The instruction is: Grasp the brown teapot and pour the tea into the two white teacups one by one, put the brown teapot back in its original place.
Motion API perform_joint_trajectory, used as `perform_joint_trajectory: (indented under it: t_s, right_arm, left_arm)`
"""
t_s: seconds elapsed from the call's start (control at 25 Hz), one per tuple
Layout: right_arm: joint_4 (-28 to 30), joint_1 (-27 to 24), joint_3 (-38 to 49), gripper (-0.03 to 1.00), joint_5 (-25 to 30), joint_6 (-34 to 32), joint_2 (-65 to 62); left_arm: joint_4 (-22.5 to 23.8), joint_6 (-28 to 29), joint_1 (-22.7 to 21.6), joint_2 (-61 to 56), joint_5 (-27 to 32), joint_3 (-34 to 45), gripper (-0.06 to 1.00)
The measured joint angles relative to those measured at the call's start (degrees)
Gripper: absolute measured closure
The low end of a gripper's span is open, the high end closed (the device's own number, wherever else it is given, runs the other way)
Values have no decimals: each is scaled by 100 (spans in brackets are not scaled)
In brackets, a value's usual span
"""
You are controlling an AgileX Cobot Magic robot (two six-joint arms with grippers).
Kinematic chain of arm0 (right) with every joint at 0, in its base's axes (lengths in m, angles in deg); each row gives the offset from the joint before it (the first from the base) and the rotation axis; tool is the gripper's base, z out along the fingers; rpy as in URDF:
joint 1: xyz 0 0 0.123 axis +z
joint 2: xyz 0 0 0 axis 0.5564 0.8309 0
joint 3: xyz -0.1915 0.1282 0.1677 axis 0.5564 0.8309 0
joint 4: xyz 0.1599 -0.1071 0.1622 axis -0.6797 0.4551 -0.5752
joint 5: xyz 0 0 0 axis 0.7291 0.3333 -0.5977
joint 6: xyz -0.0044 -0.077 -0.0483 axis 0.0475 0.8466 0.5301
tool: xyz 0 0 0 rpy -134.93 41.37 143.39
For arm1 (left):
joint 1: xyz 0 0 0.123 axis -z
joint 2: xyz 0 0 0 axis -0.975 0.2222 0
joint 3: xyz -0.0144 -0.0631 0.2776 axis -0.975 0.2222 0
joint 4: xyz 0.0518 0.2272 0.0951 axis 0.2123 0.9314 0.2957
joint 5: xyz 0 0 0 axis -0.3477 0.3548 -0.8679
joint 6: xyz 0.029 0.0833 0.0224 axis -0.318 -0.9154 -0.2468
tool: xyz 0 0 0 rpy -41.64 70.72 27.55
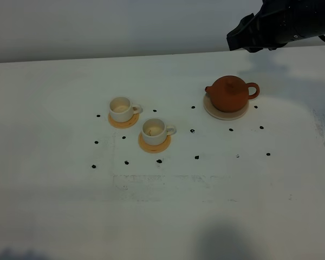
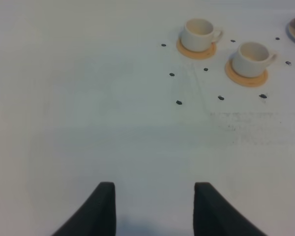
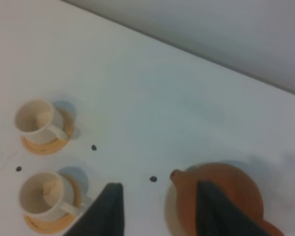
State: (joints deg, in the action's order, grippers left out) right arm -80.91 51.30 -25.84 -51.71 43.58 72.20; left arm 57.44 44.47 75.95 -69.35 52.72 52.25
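Teapot point(image 1: 229, 93) on saucer point(image 1: 227, 116), teacups point(image 1: 121, 109) on coasters point(image 1: 154, 148)

Robot test bench in a lab-like room.
Bare white tabletop point(image 1: 54, 216) against a plain grey wall point(image 1: 97, 27), small black marks point(image 1: 192, 130) dotted around the brown teapot point(image 1: 230, 93) and two white teacups point(image 1: 122, 110) point(image 1: 154, 131), a dark robot arm point(image 1: 284, 21) overhead.

The left gripper point(image 2: 155, 211) shows its two dark fingers point(image 2: 104, 211) parted with an open gap between them, while the right arm point(image 1: 281, 24) hangs raised and the right gripper point(image 3: 160, 211), angled downward, likewise has its dark fingers point(image 3: 110, 211) spread apart, clasping nothing.
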Motion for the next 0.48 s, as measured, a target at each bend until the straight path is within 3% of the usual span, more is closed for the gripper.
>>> perform_joint_trajectory:
  t_s: [0.48]
  right_arm:
    - [236,0,-65,63,-71,-159,304]
  left_arm:
    - [0,0,0,0,0,0,52]
